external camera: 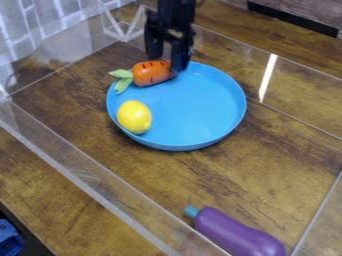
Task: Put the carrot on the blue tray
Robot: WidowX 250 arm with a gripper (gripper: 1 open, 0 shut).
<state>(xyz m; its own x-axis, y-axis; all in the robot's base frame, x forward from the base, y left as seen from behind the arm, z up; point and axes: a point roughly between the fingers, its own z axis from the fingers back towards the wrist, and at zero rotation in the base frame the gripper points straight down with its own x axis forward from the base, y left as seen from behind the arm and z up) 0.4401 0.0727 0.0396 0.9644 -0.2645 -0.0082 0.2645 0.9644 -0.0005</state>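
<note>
The black gripper (170,45) hangs with its jaws parted and empty, and the small orange toy carrot (150,72) lies just below it on the far left rim of the round blue plastic tray (201,115). Its green stub overhangs that rim, so, in my judgement, a brush from a finger could roll it onto the wooden table (281,170), away from the yellow lemon (132,116) nearer the camera.

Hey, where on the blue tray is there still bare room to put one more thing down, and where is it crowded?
The blue tray is bare across its middle and right side, from the lemon to the right rim. Its upper left is crowded: the carrot lies on the rim there, with the open gripper right above it.
</note>
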